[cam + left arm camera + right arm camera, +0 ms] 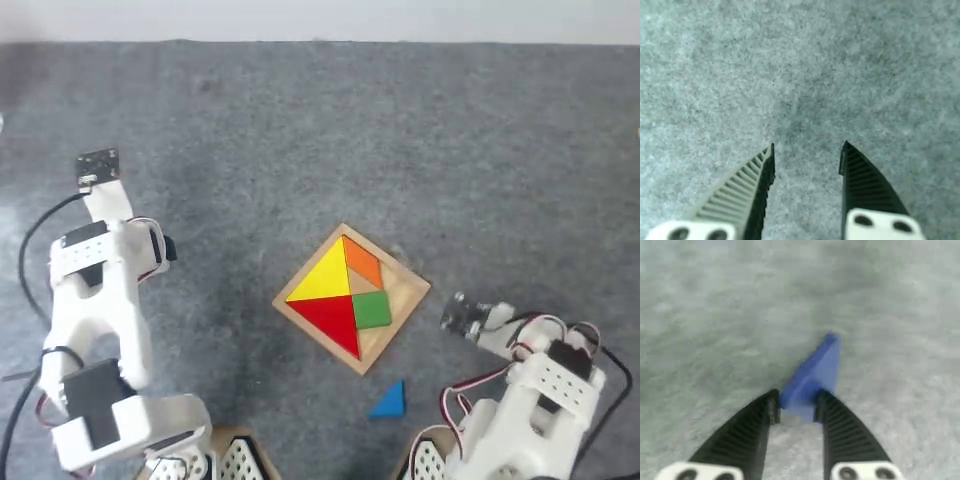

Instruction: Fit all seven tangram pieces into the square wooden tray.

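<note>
On the worktop (300, 130) the partly filled wooden tray (400, 292) sits mid-frame, with the blue triangle (388, 400) just below it. The triangle looks light, stiff and smooth, and is probably best pinched across its edges near the wide end. The left claw (807, 147) hangs open over bare worktop; whether the right claw (797, 394) grips the triangle, I cannot tell.

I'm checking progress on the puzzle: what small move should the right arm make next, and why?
Probably pinch the blue wooden piece in the right gripper, to carry it toward the square wooden tray. In the high view, bare wood shows along the tray's right side beside the green square piece.
</note>
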Available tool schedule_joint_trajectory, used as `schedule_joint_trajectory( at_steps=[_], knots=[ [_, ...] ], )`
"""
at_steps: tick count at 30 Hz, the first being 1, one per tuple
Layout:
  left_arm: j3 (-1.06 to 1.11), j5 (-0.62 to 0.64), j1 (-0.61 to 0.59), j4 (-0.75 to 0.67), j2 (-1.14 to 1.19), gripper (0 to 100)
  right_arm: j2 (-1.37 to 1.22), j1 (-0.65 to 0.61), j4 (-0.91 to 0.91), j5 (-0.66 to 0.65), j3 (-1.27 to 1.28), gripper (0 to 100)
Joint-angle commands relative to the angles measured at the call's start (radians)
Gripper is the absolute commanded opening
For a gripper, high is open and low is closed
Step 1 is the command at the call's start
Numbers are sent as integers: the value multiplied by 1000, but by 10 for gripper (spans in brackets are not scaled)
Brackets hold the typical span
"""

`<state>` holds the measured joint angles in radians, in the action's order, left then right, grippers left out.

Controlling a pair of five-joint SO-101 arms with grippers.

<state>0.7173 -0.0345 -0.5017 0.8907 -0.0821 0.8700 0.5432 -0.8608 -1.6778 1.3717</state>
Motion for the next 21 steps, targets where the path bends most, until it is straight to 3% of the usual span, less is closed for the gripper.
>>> schedule_joint_trajectory(
  at_steps=[1,5,10,14,18,21],
  knots=[
    [-4,9,8,-12,-40,206,8,-21,4,176,-123,58],
    [-4,9,9,-12,-40,206,8,-56,-81,304,-229,58],
    [-4,8,9,-12,-40,206,8,-134,-239,334,-328,58],
    [-2,6,9,-12,-40,206,1,-114,-254,344,-350,58],
    [-2,6,9,-12,-40,206,1,-65,-280,130,-269,88],
    [-1,6,9,-12,-40,206,1,-59,-225,104,-215,160]
  ],
)
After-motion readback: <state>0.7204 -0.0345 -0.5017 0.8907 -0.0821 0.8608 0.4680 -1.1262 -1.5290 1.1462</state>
